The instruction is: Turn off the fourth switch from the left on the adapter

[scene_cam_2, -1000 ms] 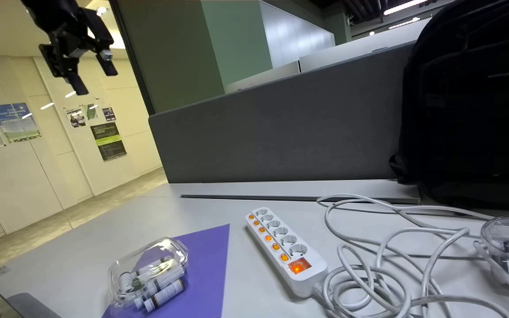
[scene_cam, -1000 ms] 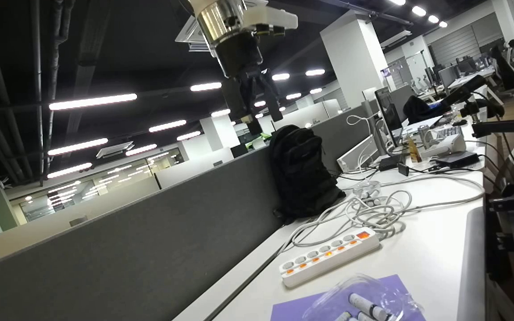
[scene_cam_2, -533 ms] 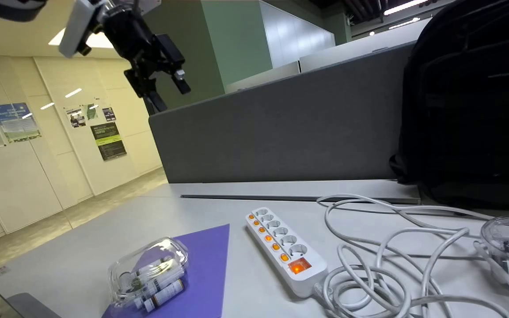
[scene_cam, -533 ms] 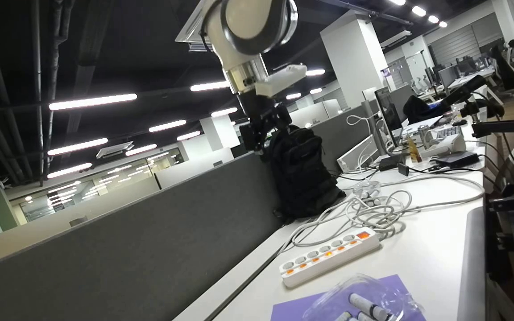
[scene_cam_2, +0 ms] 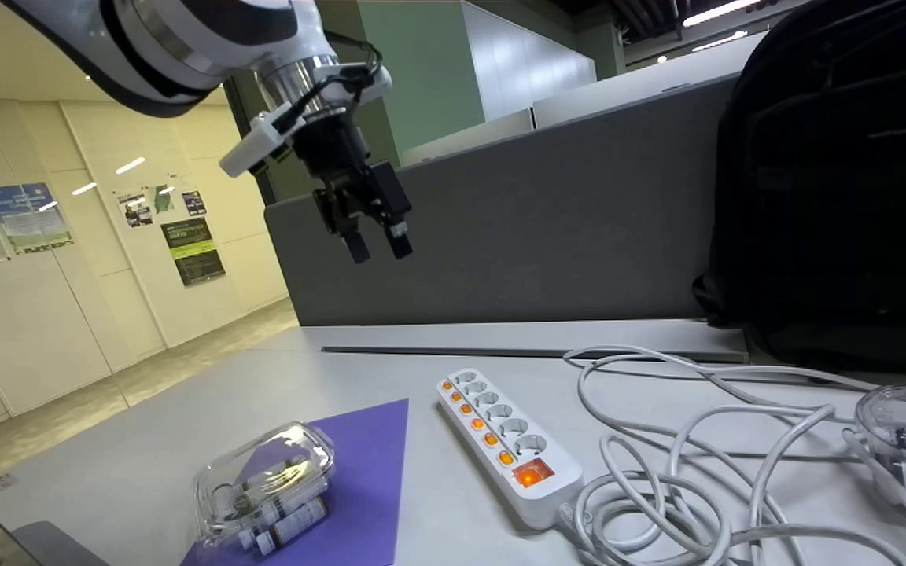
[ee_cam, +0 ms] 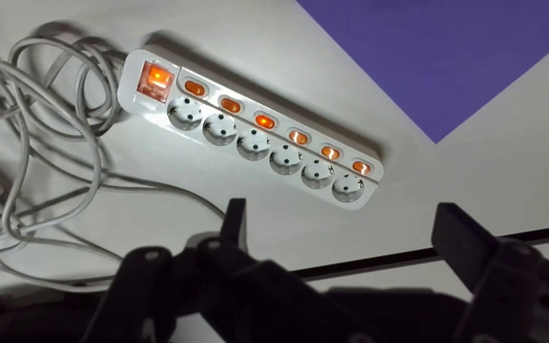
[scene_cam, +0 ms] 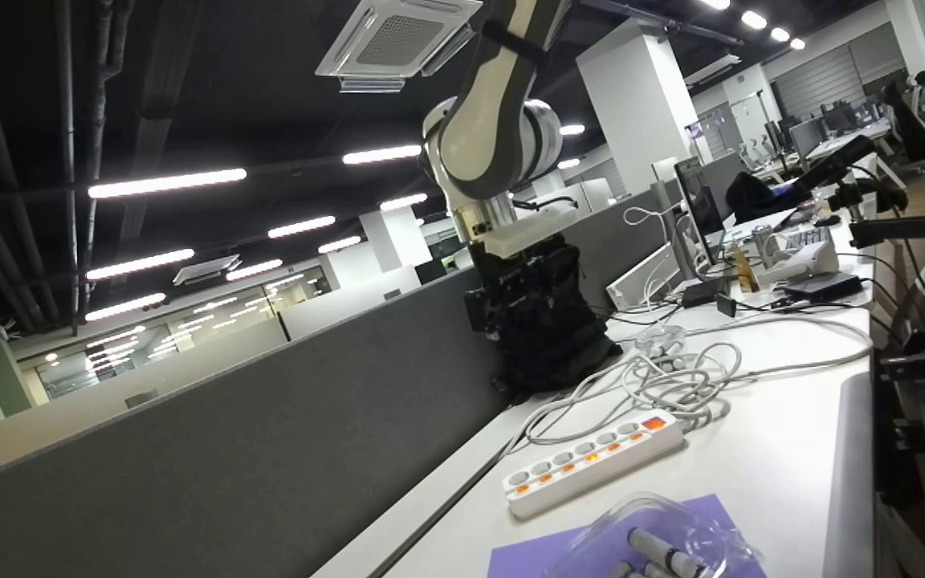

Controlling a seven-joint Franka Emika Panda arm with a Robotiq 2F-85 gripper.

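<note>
In an exterior view, a white desk (scene_cam: 792, 433) runs into the room beside a dark grey partition (scene_cam: 270, 449), against which stands a black backpack (scene_cam: 555, 361). The adapter (scene_cam: 591, 475) lies on the desk between a purple sheet (scene_cam: 527, 552) and a tangle of white cables (scene_cam: 666, 391); of its small orange switches (scene_cam: 591, 457), the fourth from the left glows brightest. Farther along stands a monitor (scene_cam: 697, 201). Tube lights (scene_cam: 165, 183) line a dark ceiling (scene_cam: 230, 64), and the robot arm (scene_cam: 474, 148) reaches down in front of the backpack.

In an exterior view, the gripper (scene_cam_2: 380, 250) hangs above the desk before the partition, its fingers (scene_cam_2: 400, 244) parted. The adapter lies lower, well apart from it, a large lit switch (scene_cam_2: 533, 472) at its cable end. A clear container (scene_cam_2: 300, 440) of small cylinders (scene_cam_2: 292, 527) rests on the purple sheet. Beyond the desk's edge, a pale floor (scene_cam_2: 185, 358) meets a pale wall (scene_cam_2: 130, 330) hung with posters (scene_cam_2: 193, 251).

In the wrist view, the jaws stand wide apart, desk surface showing between them. The adapter lies slantwise beyond, its round sockets (ee_cam: 285, 159) on the gripper's side and its switches toward the purple sheet. A dark strip (ee_cam: 374, 261) crosses the desk, partly hidden by the gripper.
</note>
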